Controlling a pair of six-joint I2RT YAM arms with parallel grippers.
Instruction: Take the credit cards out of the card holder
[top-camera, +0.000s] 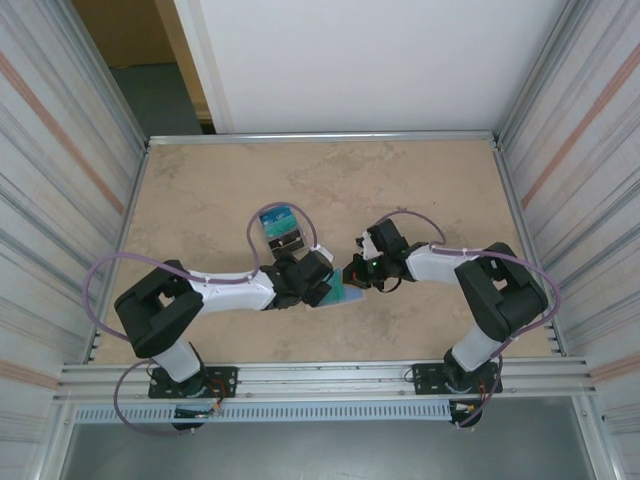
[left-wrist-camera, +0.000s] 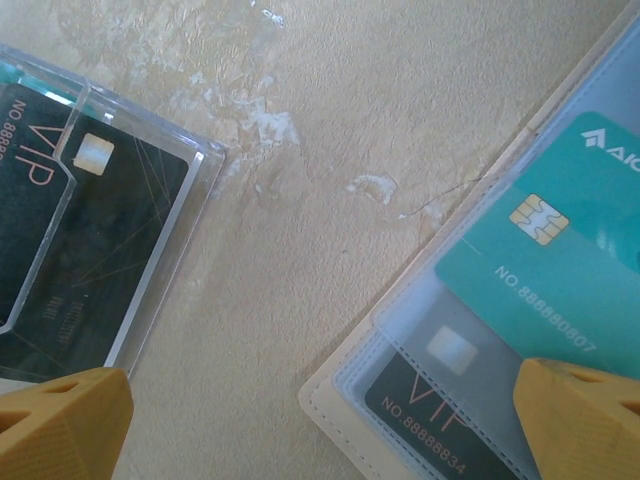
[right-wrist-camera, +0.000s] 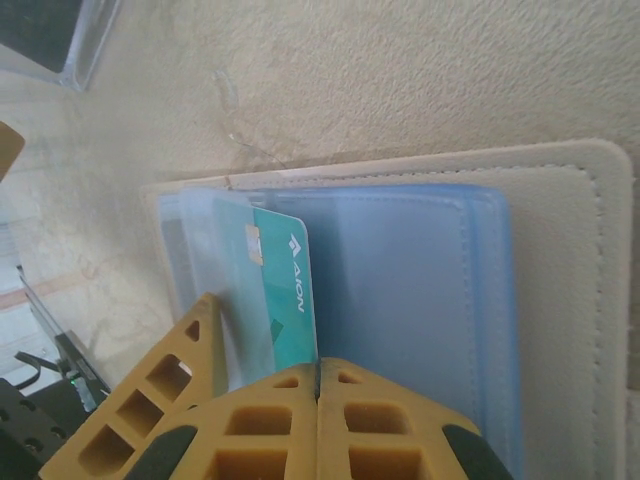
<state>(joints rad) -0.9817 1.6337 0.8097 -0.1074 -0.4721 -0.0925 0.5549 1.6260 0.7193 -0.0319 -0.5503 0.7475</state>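
Right wrist view: the right fingers (right-wrist-camera: 318, 375), yellow and ribbed, are pressing fully together at the bottom of the frame. They are pinching the lower corner of a teal credit card (right-wrist-camera: 285, 290) with a gold chip. This card is standing tilted and is projecting partly out of a clear plastic sleeve (right-wrist-camera: 205, 260).

The sleeve is sitting inside the open beige stitched folding card holder (right-wrist-camera: 560, 250), whose pale blue lining is facing up. The holder is lying flat on the mottled tan counter (top-camera: 420, 190), midway between the counter's left and right edges and closer to its near edge than to its far edge.

Left wrist view: the holder's beige corner is entering from the lower right. A black VIP card (left-wrist-camera: 430, 400) is showing through a clear pocket just below the teal card.

A clear rectangular plastic tray (left-wrist-camera: 205, 170) is lying near the holder but apart from it, further towards the counter's left and far edges. It is carrying a second black VIP card (left-wrist-camera: 90, 250).

The left fingers (top-camera: 320, 292) are spreading wide and gripping nothing. Their yellow fingertips (left-wrist-camera: 580, 415) are hovering, one over the tray's near end and one over the holder, with bare counter between them.
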